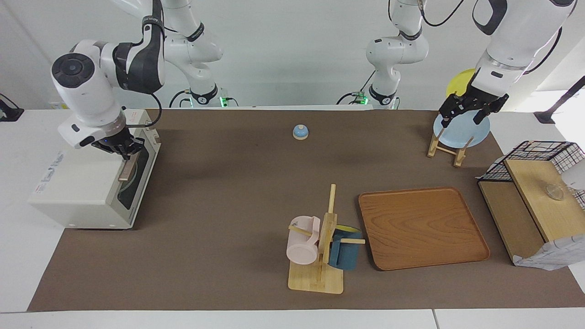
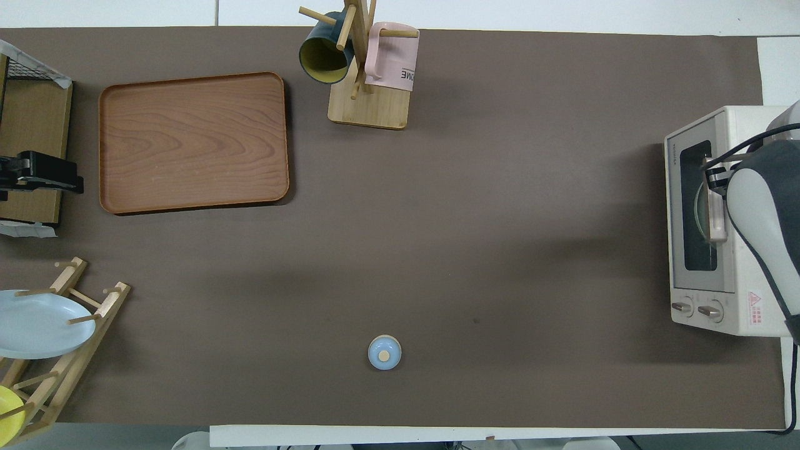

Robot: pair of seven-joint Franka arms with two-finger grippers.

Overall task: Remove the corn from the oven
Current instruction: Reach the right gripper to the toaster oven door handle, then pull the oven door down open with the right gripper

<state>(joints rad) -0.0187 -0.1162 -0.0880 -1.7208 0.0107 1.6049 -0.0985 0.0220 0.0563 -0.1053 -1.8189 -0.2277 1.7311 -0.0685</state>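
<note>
One camera hangs high across the table [image 1: 228,205] from the robots, facing them and seeing the whole table from a distance. The other sits high over the robots' end, looking steeply down and forward. Both share the tabletop, half a turn apart, so the oven [image 1: 91,183] [image 2: 719,219] swaps sides
</note>
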